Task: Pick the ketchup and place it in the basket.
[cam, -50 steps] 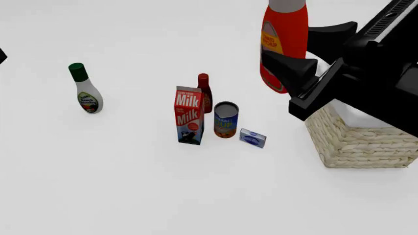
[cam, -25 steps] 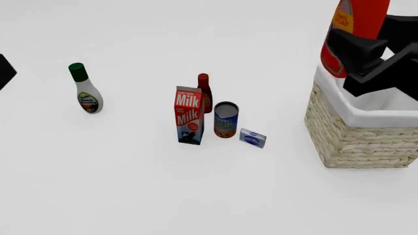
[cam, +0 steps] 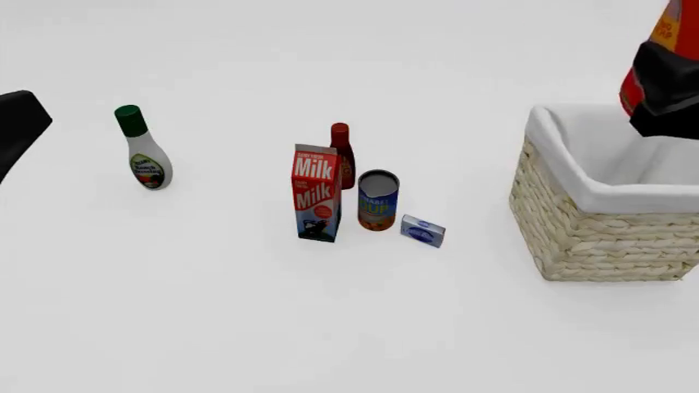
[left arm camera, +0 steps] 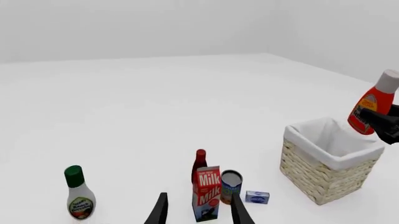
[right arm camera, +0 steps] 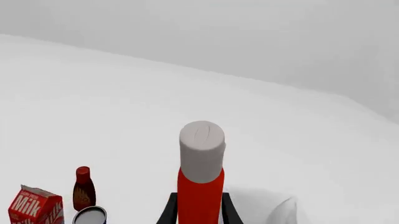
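The right hand [right arm camera: 199, 210], clamped on the ketchup [cam: 656, 57], held the bottle aloft at the upper right edge of the front view, above the far right part of the basket [cam: 579, 221]. In the right wrist view its two dark fingers [right arm camera: 169, 212] gripped the red body low down, the white cap pointing up and towards the camera. The left wrist view showed the bottle tilted, cap leaning to the upper right, hanging over the basket's far rim [left arm camera: 367, 151] and not over its middle.

To finish well, the bottle looked to need bringing in over the white lining and lowering inside before release; let go from that height and near the rim, it could strike the edge and tumble onto the worktop [cam: 327, 327].

The left hand [left arm camera: 196, 214] hung unclenched and empty at the bottom centre of its own view, fingers apart, pointing towards the milk [cam: 316, 193], the can [cam: 378, 200] and the dark red bottle [cam: 342, 155], well apart from the basket.
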